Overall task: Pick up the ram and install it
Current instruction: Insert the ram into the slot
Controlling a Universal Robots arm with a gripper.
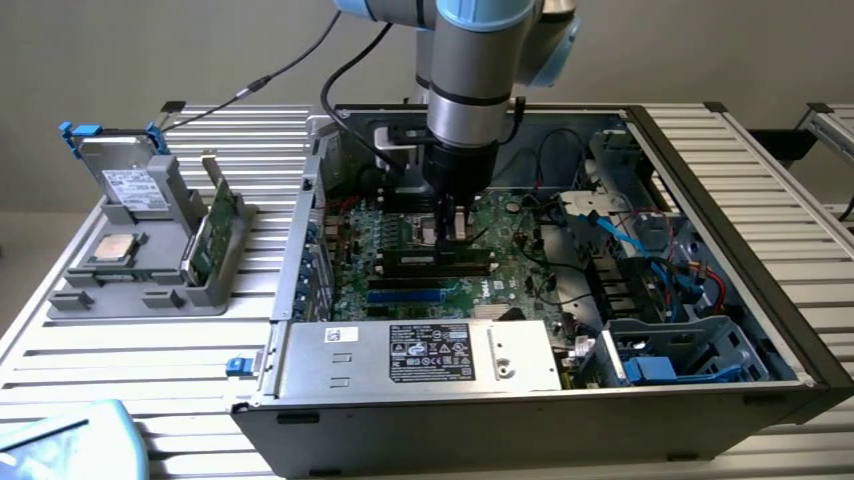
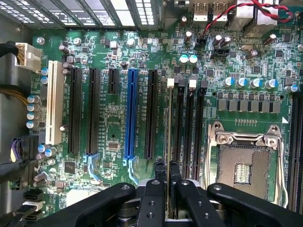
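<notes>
Slatted metal counter (image 1: 120, 350) carries an open computer case (image 1: 534, 430); we see our fingers (image 2: 158, 177) pinched narrowly on the ram (image 2: 169, 127), edge-on just beside the empty CPU socket (image 2: 244, 165).

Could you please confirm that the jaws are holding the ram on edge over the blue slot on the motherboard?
Not quite. The jaws do hold the ram on edge, but it is lined up with the black memory slots beside the CPU socket, not with the blue slot, which lies further over. The wrist view shows this.
</notes>
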